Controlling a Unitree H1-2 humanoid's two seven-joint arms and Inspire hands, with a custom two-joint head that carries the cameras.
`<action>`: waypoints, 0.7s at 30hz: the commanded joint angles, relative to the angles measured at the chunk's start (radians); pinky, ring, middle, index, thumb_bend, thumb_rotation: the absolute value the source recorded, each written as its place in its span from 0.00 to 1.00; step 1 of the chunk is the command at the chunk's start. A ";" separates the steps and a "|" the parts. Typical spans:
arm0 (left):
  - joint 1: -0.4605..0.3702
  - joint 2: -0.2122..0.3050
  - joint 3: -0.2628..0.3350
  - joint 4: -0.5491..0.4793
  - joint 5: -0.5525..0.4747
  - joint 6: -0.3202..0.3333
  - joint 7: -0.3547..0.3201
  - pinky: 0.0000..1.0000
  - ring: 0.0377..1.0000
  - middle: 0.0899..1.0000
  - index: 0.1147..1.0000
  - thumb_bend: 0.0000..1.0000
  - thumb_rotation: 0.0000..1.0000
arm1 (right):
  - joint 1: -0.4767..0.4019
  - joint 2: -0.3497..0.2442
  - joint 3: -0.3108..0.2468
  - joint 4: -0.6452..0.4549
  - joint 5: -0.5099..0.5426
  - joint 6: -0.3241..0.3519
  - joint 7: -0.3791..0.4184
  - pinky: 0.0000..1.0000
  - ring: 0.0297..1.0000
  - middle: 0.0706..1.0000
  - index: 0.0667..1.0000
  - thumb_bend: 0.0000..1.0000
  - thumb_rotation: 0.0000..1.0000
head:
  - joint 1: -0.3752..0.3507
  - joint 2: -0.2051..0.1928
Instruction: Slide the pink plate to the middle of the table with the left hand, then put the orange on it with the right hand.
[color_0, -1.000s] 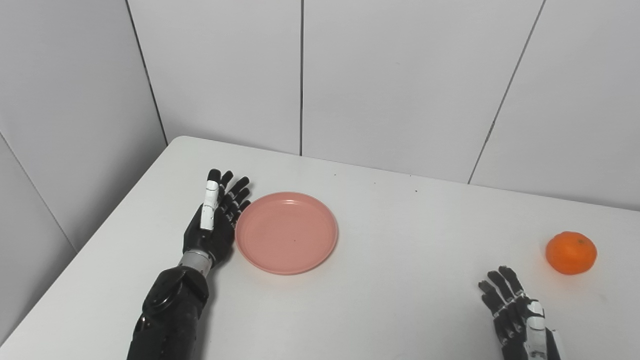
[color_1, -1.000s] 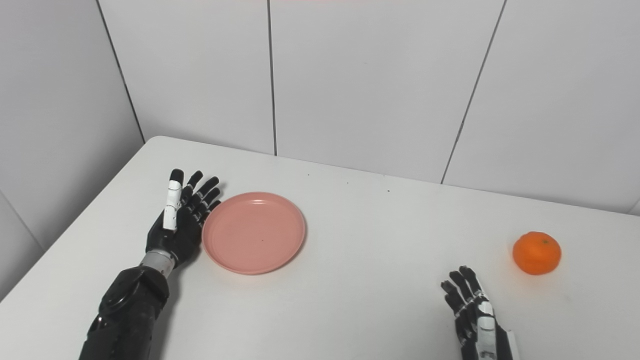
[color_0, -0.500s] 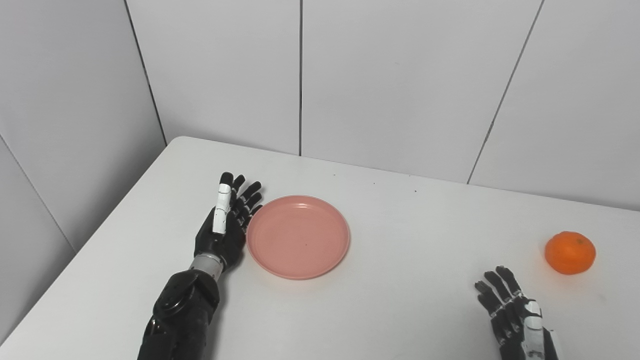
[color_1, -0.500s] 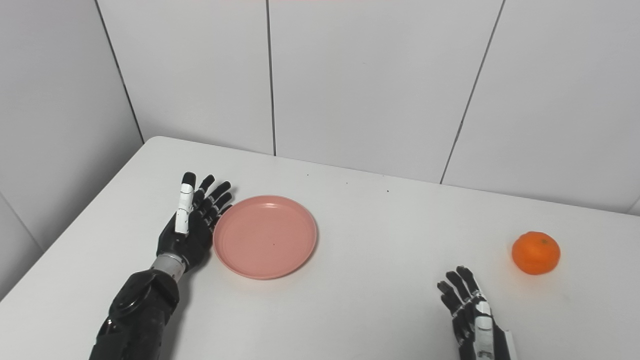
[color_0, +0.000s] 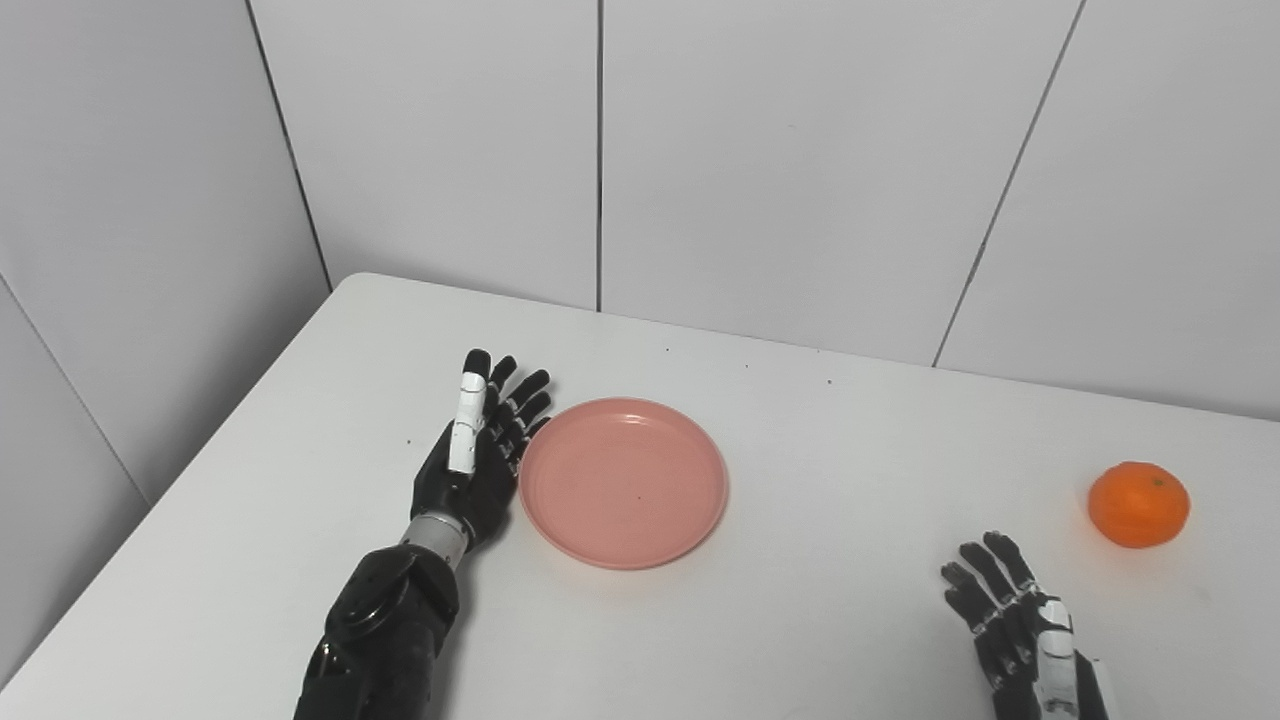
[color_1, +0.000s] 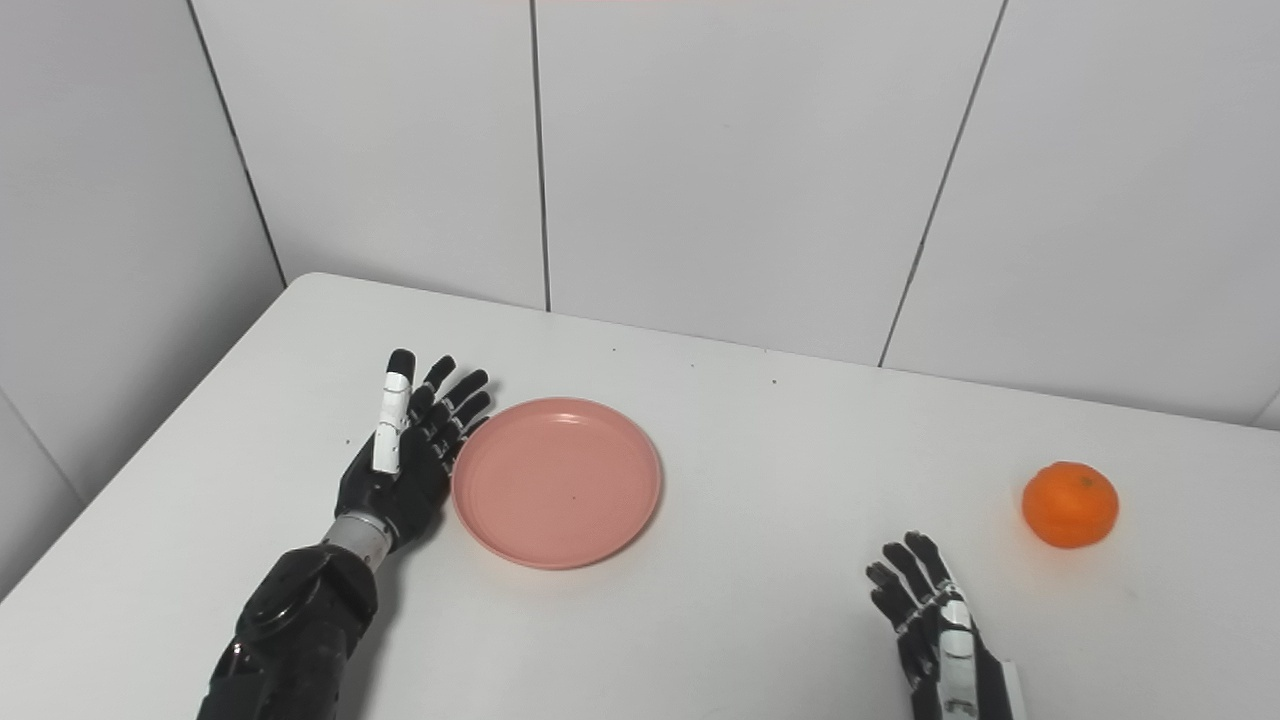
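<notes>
Pink is what I watch first: the pink plate (color_0: 623, 483) lies just beside my left hand (color_0: 479, 455), on its inner side, the rim touching or all but touching the palm edge. That hand stands on edge with its fingers spread and straight, holding nothing, set like a paddle against the plate. I judge the slide to be under way but not finished, since the plate sits left of the desk's (color_0: 820, 430) middle, with a good stretch of bare white top between it and the fruit. Further across, my right hand (color_0: 1020, 625) rests low at the near edge, fingers apart and empty, waiting its turn. The orange (color_0: 1139, 503) sits beyond that hand and to its outer side, near but clearly apart from the fingertips, untouched. So as I read it, part of the first step is done; what remains is pushing the plate on to the centre, then reaching out, taking the orange and setting it on the plate.
</notes>
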 joint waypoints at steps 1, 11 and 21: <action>-0.019 -0.005 -0.010 -0.026 0.010 0.010 -0.005 0.97 0.96 0.90 1.00 0.91 0.83 | 0.019 0.009 0.006 0.015 -0.005 -0.005 -0.003 0.89 0.84 0.86 0.87 0.76 0.94 | -0.009 0.003; -0.016 -0.023 -0.044 -0.037 0.029 0.015 0.000 0.97 0.95 0.88 0.98 0.93 0.82 | 0.016 0.030 0.016 0.012 -0.020 0.005 -0.026 0.88 0.83 0.85 0.85 0.76 0.91 | -0.064 0.020; -0.018 -0.024 -0.052 -0.041 0.035 0.023 -0.015 0.93 0.94 0.86 0.98 0.92 0.82 | 0.015 0.053 0.042 0.004 -0.051 -0.002 -0.048 0.85 0.82 0.83 0.85 0.75 0.92 | -0.157 0.034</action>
